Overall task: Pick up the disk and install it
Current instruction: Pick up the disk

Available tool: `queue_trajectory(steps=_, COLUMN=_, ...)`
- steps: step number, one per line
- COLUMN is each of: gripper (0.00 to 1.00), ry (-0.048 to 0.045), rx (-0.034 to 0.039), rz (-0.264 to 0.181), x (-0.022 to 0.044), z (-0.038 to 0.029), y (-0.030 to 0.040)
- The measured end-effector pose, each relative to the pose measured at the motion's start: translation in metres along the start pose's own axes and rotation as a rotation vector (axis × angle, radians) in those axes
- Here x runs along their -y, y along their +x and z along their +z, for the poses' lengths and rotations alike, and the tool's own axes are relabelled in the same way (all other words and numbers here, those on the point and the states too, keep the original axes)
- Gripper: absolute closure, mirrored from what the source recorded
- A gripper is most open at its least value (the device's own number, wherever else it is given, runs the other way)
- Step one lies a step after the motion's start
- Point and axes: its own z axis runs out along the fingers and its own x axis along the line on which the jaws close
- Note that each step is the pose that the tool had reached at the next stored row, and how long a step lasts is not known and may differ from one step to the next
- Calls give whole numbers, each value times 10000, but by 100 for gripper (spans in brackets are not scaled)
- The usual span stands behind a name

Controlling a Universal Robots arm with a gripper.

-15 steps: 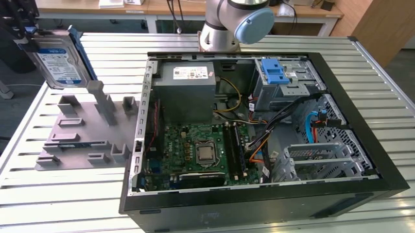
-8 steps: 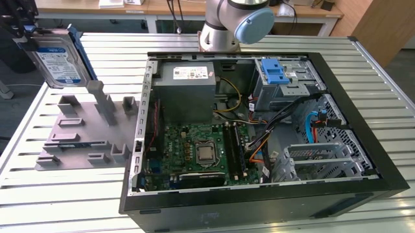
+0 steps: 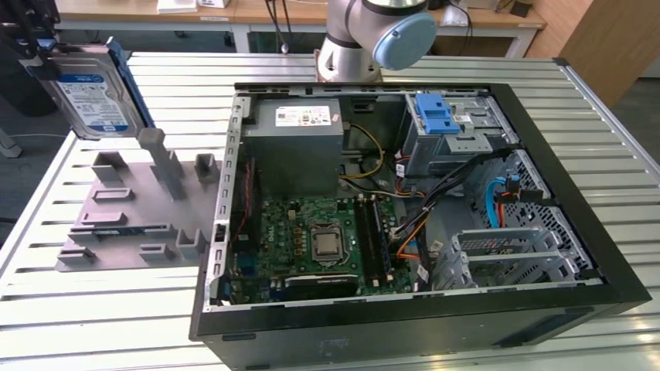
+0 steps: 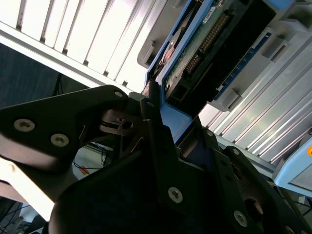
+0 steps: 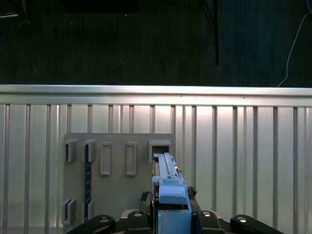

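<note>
"Where was the disk point(image 3: 91, 91) in the exterior view?"

"Up at the exterior view's left, standing upright with its blue-and-white label facing the camera. It hung above the grey fixture point(image 3: 134, 212) on the slatted table point(image 3: 124, 309). The gripper point(image 3: 37, 48) had it from the upper end, dark against the background."

"And the computer case point(image 3: 413, 325)?"

"Open, at the exterior view's right, well apart from the disk. Inside I could see the power supply point(image 3: 299, 143) and the blue bracket point(image 3: 437, 116) on top of the drive cage. The arm point(image 3: 363, 31) rose behind the case."

"What about the second wrist view?"

"That one was close in. The black fingers point(image 4: 152, 126) were pressed against the disk's blue rail, pinching it. The circuit-board side and the connector pins ran away from the jaws, with the table's slats behind."

"And the first wrist view?"

"There the disk point(image 5: 168, 180) was edge-on, blue rail towards the camera, and the gripper point(image 5: 171, 217) was clamped on either side of it. The fixture's plate and its row of slots lay beyond. The disk's far end lined up with one slot, but I couldn't tell whether it touched. Past the table's edge was dark floor."
</note>
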Motion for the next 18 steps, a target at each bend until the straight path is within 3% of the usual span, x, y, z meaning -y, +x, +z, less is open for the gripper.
queue_trajectory(steps=18, gripper=64, ry=-1, rx=0, rz=0, x=0, z=-48, y=-1)
